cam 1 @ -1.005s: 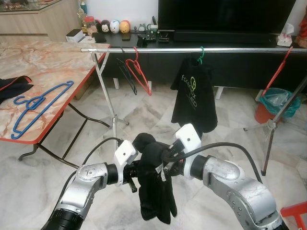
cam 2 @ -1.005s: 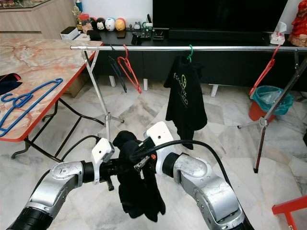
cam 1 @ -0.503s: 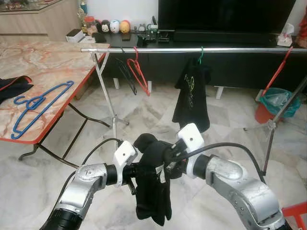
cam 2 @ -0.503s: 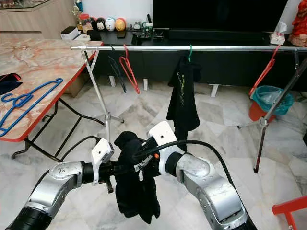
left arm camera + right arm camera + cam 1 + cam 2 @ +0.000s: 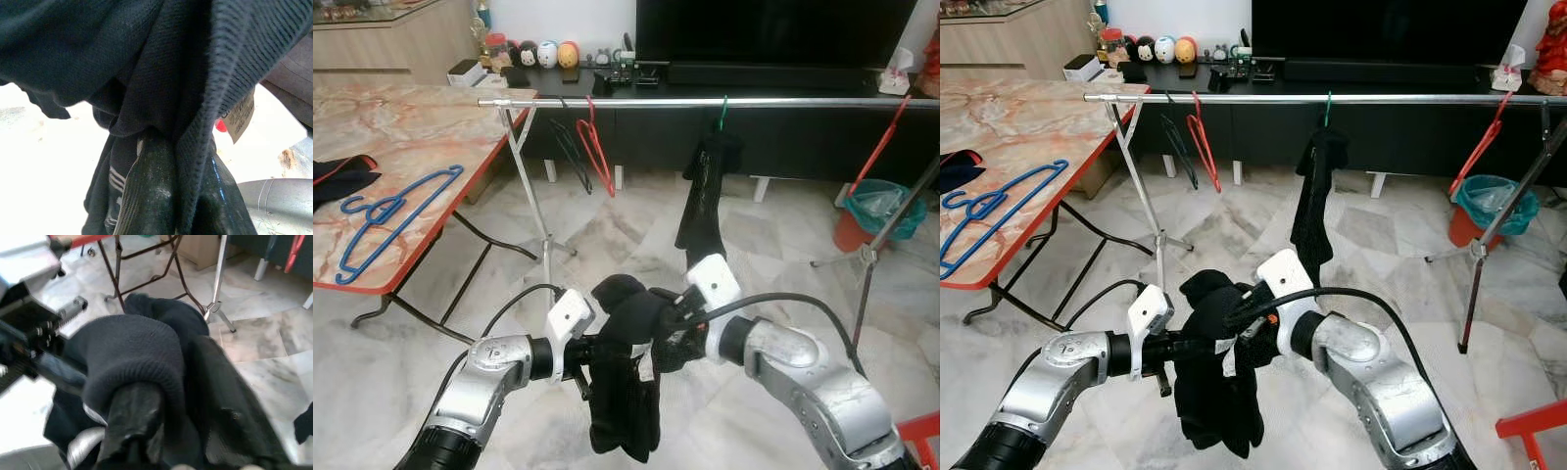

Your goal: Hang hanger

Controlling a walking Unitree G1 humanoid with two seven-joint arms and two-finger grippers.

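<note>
Both grippers meet low and near, in front of the robot, buried in a bunched black garment (image 5: 625, 382) that drapes limp and soft, so I judge it light but floppy and best taken by the collar. Left gripper (image 5: 592, 357) and right gripper (image 5: 668, 323) face each other, arms bent inward; the left one's jaws are closed on the fabric, while I cannot tell how the right one's jaws stand. Far off, the rail (image 5: 705, 102) carries a red hanger (image 5: 595, 147) and a hung black shirt (image 5: 703, 191).

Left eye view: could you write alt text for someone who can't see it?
Two silver robot arms meet low in the picture, the left gripper and right gripper both buried in a bunched black garment. Beyond stands a metal clothes rail with a red hanger and a hung black shirt; a blue hanger lies on the marble table.
</note>
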